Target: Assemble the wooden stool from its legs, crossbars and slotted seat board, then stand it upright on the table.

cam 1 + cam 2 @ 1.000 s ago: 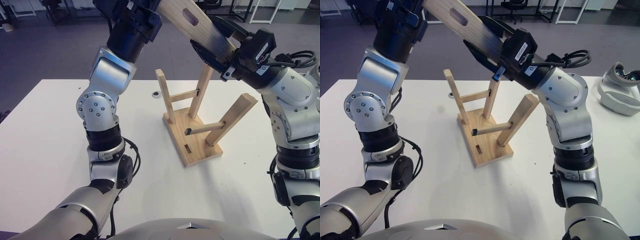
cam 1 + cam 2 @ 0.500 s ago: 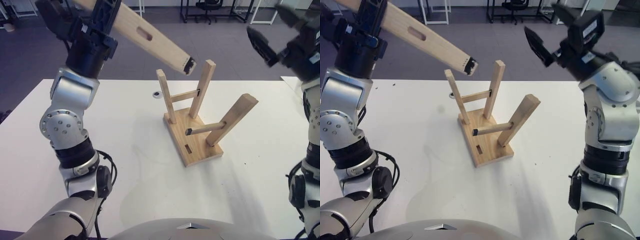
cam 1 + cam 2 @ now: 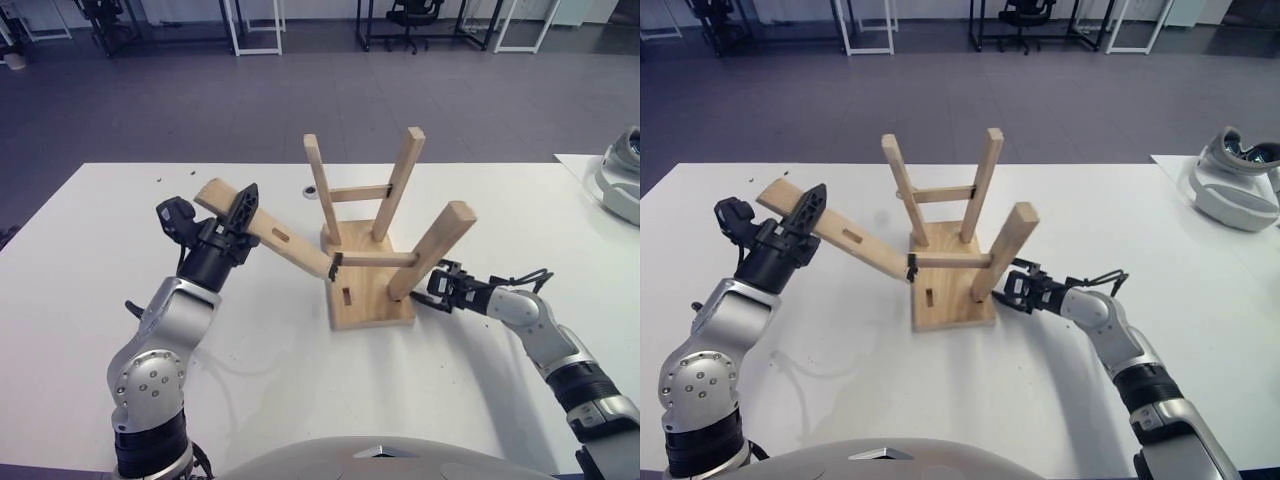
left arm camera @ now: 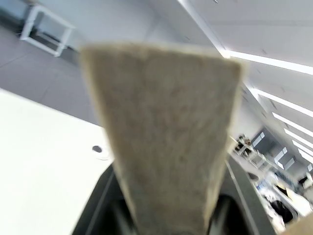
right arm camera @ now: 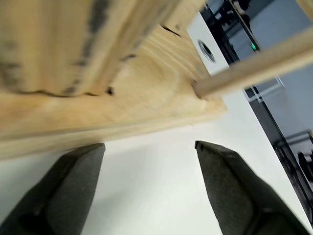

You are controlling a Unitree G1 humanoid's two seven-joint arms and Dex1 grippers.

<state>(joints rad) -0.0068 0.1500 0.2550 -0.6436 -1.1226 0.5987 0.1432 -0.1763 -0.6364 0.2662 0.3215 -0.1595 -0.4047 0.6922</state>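
Observation:
The stool stands upside down on the white table (image 3: 250,400). Its slotted seat board (image 3: 372,303) lies flat with three legs up: two rear legs (image 3: 320,190) (image 3: 398,185) joined by a crossbar, and one front leg (image 3: 432,250). A second crossbar (image 3: 372,259) sticks out from that front leg. My left gripper (image 3: 240,215) is shut on the fourth, loose leg (image 3: 288,243), held slanted; its lower end meets the crossbar's free tip. My right gripper (image 3: 438,293) is low over the table beside the front leg's base, open, its fingers (image 5: 63,196) apart next to the seat board's edge (image 5: 112,122).
A white headset (image 3: 1230,185) lies at the table's far right edge. A small round hole (image 3: 311,189) sits in the tabletop behind the stool. Bare table stretches to the left and in front of the stool.
Both arms came down from high above the table. The left lowered the loose leg to the crossbar's tip. The right let go of that leg and dropped beside the seat board.

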